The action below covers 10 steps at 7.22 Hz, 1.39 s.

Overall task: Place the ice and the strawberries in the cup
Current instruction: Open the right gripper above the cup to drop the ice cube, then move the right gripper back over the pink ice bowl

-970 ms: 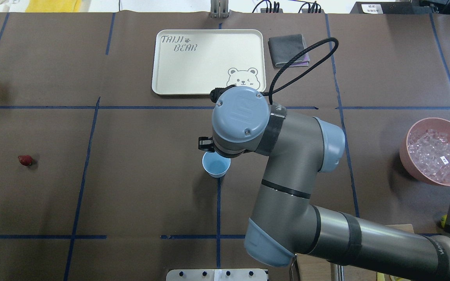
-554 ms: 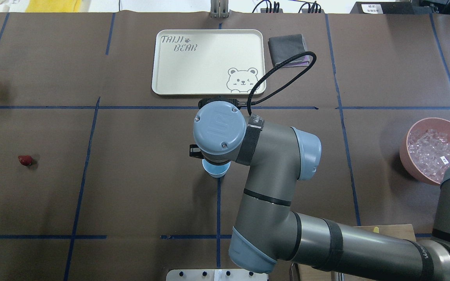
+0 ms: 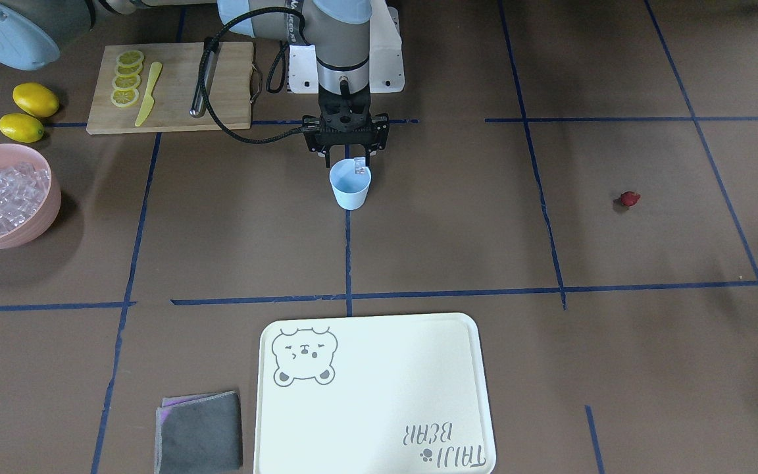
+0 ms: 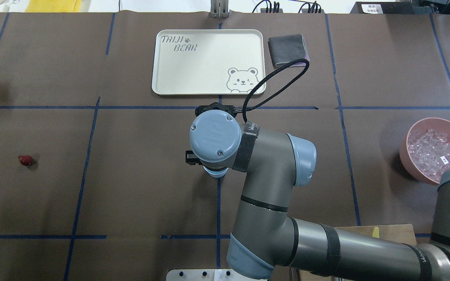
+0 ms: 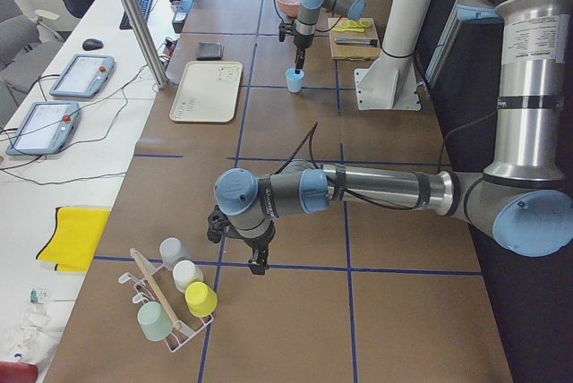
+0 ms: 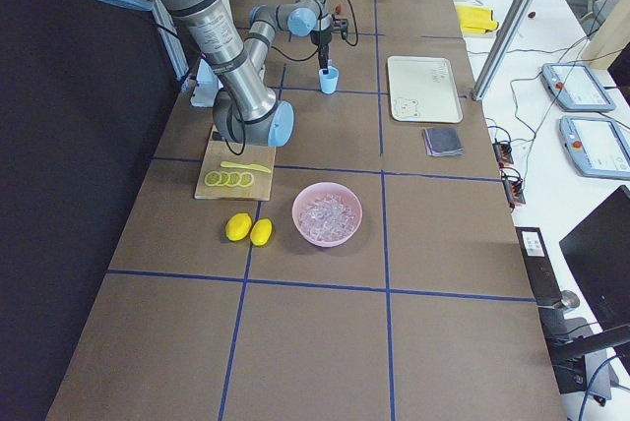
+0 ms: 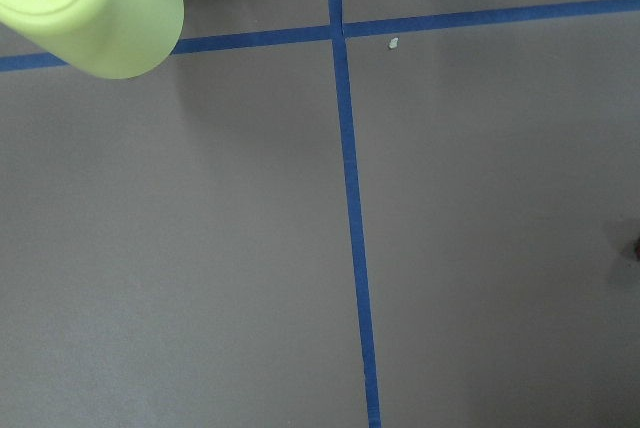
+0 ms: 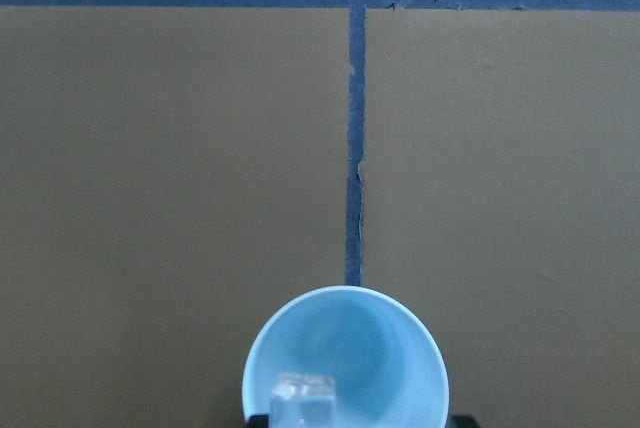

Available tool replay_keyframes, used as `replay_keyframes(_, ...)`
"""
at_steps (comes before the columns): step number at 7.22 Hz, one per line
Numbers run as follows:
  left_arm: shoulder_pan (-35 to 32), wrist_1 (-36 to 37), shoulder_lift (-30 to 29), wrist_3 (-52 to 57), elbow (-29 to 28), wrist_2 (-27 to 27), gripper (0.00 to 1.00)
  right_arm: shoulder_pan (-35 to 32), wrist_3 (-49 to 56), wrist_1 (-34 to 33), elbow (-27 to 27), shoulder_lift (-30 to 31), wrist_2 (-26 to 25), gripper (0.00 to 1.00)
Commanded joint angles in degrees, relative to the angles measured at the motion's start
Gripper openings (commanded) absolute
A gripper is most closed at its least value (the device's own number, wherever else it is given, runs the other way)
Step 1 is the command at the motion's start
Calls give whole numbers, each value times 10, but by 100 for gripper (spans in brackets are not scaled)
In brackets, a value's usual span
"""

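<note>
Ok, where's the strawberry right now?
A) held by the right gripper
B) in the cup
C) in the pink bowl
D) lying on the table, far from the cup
D: the strawberry lies alone on the table, well away from the cup, where the right gripper lets go of an ice cube at the mouth.

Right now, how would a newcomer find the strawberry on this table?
Start at the cream tray with the bear drawing, then move to the blue cup under the right gripper. From the cup, go far toward the robot's left: the strawberry lies alone on the brown table, small, red, nothing beside it.
</note>
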State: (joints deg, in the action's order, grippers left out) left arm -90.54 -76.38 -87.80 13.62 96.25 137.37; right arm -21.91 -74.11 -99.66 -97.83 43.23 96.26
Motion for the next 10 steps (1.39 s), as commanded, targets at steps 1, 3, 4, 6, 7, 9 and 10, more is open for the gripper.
replay_keyframes(1,-1,0,0,0,1,0,100,-3,0,-1,-3,2,1,99)
replay_keyframes(3,0,0,0,0,2,0,100,-19,0,-1,-4,6,14,99)
replay_keyframes(4,0,0,0,0,2,1,100,-27,0,-1,-4,6,19,99)
replay_keyframes(6,0,0,0,0,2,1,100,-63,46,-2,-34,42,54,99)
replay_keyframes(7,0,0,0,-1,2,0,100,-85,101,-2,-100,104,57,99)
replay_keyframes(9,0,1,1,0,2,1,100,-146,200,1,-200,216,115,99)
replay_keyframes(10,0,1,1,0,2,1,100,-174,246,5,-230,268,132,99)
